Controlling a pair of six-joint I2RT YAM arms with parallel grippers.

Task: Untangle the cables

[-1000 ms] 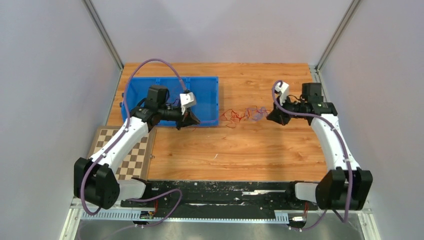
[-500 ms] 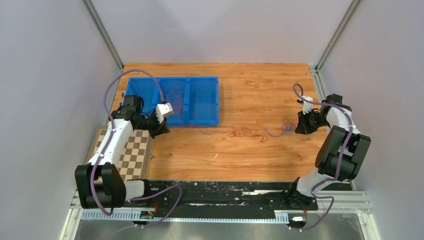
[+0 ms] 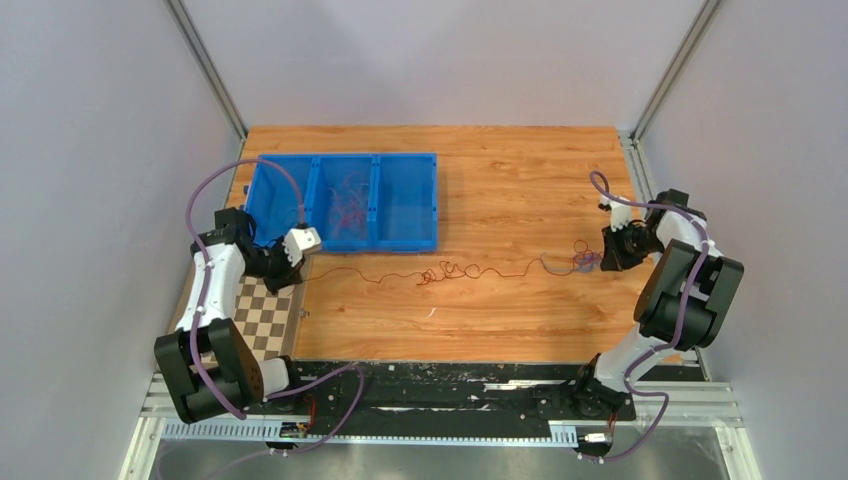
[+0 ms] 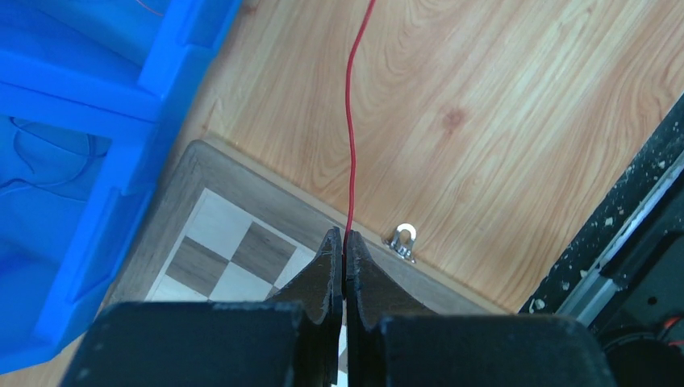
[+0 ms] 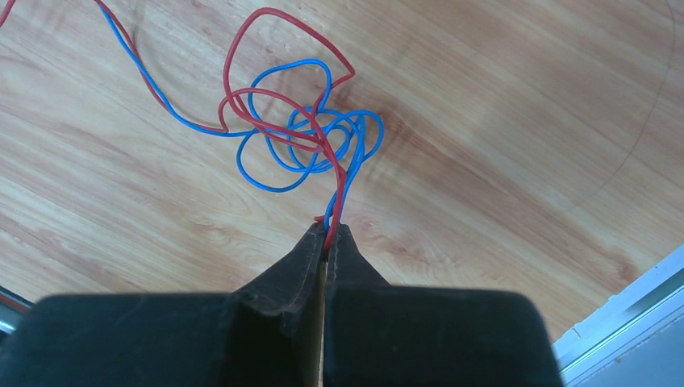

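Observation:
A thin red cable (image 3: 400,275) lies stretched across the wood, with a small knot (image 3: 445,271) near the middle. My left gripper (image 3: 303,262) is shut on its left end; in the left wrist view the red cable (image 4: 352,129) runs straight out from between my closed tips (image 4: 344,239). My right gripper (image 3: 603,258) is shut on the other end, where red and blue cables form a loose tangle (image 3: 578,257). In the right wrist view both the red and blue cables (image 5: 302,133) enter my closed tips (image 5: 327,235).
A blue three-compartment bin (image 3: 430,160) stands at the back left with more thin cables in its middle compartment (image 3: 343,205). A checkerboard (image 3: 262,318) lies under my left gripper, with a metal clasp (image 4: 402,239) on its edge. Metal rails border the table.
Both arms have drawn apart, the left toward the checkerboard and the right toward the right edge. The bunched cables have stretched out into a long line with a small knot.

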